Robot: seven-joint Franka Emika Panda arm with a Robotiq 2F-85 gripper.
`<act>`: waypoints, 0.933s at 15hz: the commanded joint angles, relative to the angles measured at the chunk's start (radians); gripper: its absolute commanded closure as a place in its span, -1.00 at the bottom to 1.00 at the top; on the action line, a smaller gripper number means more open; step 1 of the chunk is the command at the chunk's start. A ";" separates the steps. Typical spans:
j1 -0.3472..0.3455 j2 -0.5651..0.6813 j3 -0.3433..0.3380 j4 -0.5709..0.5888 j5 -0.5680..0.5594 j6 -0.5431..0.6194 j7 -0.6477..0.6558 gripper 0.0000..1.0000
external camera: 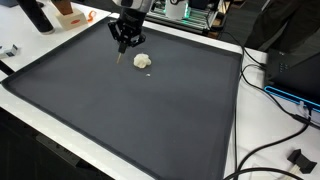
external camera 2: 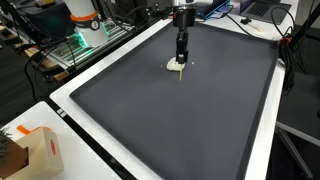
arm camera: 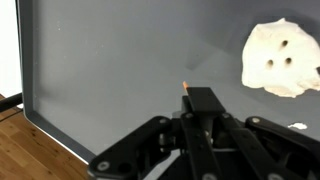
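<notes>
Above mat point(external camera: 120, 120): gripper point(external camera: 124, 46), fingers clenched on thin stick point(external camera: 121, 59), tip pointing down.
White lump point(arm camera: 280, 60): lying on mat, just beside stick tip, not touching; three dark dents on top.

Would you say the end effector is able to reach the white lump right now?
Probably yes: the end effector hangs just beside the white lump, with only dark mat between. It looks shut on a thin stick, so that tip would touch first.
</notes>
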 commanded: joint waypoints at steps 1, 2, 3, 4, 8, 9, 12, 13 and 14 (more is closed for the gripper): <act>-0.045 -0.064 0.026 -0.067 0.146 0.053 -0.217 0.94; -0.050 -0.073 0.030 -0.072 0.195 0.054 -0.278 0.94; -0.056 -0.083 0.035 -0.077 0.247 0.050 -0.344 0.94; -0.060 -0.093 0.040 -0.080 0.301 0.039 -0.408 0.94; -0.072 -0.129 0.056 -0.079 0.502 -0.023 -0.631 0.94; -0.074 -0.138 0.058 -0.075 0.542 -0.043 -0.674 0.94; -0.083 -0.166 0.060 -0.063 0.650 -0.116 -0.794 0.94; -0.085 -0.176 0.057 -0.058 0.677 -0.142 -0.825 0.94; -0.086 -0.185 0.055 -0.051 0.701 -0.171 -0.853 0.94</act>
